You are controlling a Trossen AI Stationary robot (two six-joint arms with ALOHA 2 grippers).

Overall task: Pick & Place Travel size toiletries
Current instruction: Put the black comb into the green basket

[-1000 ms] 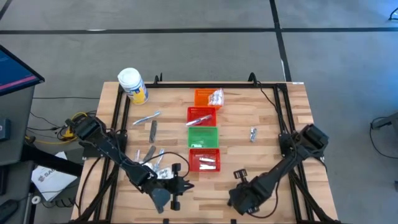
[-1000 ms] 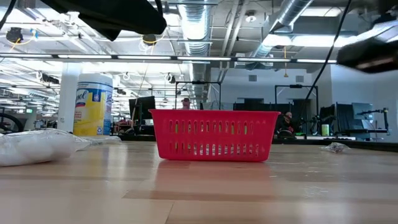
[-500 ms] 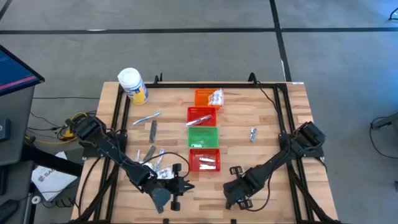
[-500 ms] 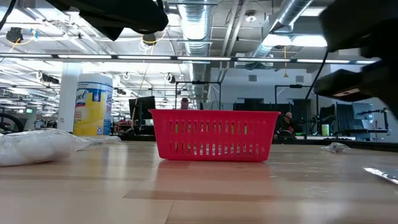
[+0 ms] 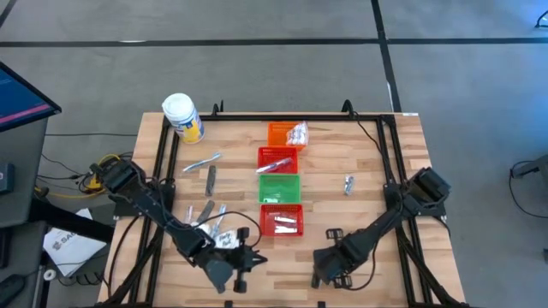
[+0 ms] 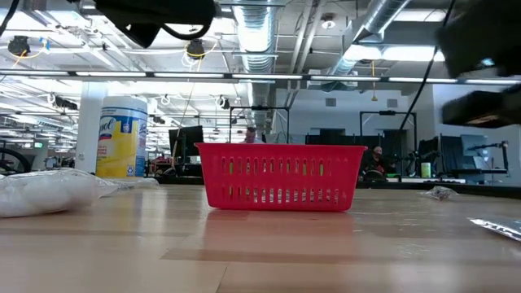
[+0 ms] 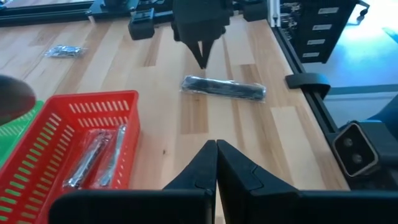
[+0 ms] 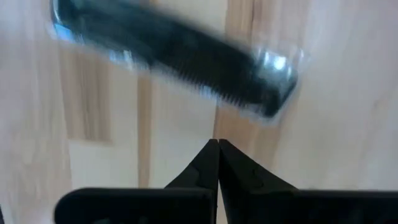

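Right wrist view: your right gripper [image 8: 217, 144] hangs with its fingers pressed together, holding nothing, just above a dark comb [image 8: 174, 59] in a clear sleeve that lies flat on the table [image 8: 348, 155]. Left wrist view: the same comb [image 7: 222, 88] lies under the right gripper [image 7: 201, 61], well apart from the near red basket [image 7: 99, 102]; your left gripper [image 7: 216, 144] is likewise closed and empty. High view, near to far: the left gripper [image 5: 248, 261] hovers at the front edge beside a loose heap of sachets [image 5: 221, 237]; the comb [image 5: 332, 233] lies to the right of the near red basket [image 5: 282, 221], then come the green basket [image 5: 279, 188], a second red basket [image 5: 277, 159] and the orange basket [image 5: 281, 133]. A small silvery tube [image 5: 348, 182] sits alone on the right half, and the white jar [image 5: 182, 117] stands at the far left corner. The comb is probably light and stiff, with a slippery wrapper. Open the right fingers and take it across its narrow width near the middle; expect it to slide if pinched at an end.
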